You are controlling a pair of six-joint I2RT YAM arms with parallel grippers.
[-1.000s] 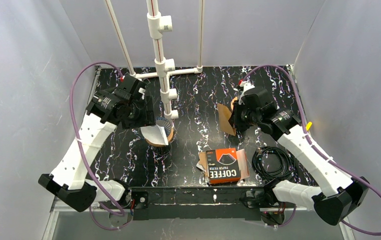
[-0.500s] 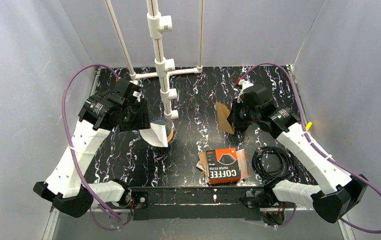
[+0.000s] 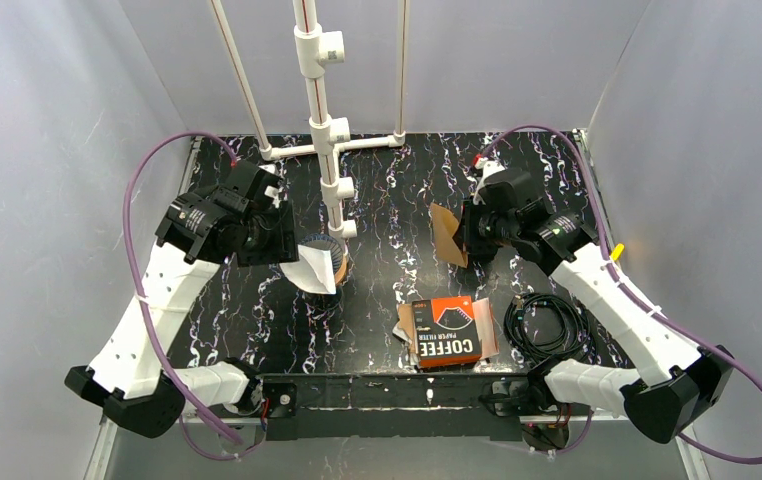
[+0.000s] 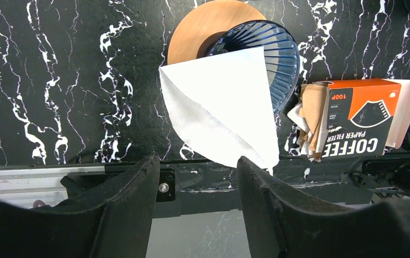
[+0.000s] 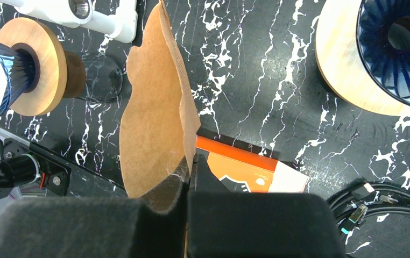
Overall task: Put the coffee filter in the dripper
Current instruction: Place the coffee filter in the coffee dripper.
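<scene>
Step in hand looks like getting the paper to sit down in the cup. On the left half of the table (image 3: 387, 190), about midway between its far and near edges, the white filter (image 4: 219, 102) lies across the blue dripper (image 4: 278, 54). Only one part is over the cup. The rest hangs out past the rim toward the near edge. The left gripper (image 4: 197, 161) is just beside it, fingers apart, with nothing between them. The right gripper (image 5: 189, 166) is pinched tight on a brown filter (image 5: 154, 118), held up over the right half of the table.

Next, the white filter likely needs a soft push so it drops inside. Or the brown one must go down, point first, into a cup.

The right wrist view shows a second dripper (image 5: 391, 75) near the brown filter, but in the top view the right arm mostly covers it. Only the top view shows both arms at once; the filter box (image 3: 449, 332) by the near edge shows in the wrist views too.
</scene>
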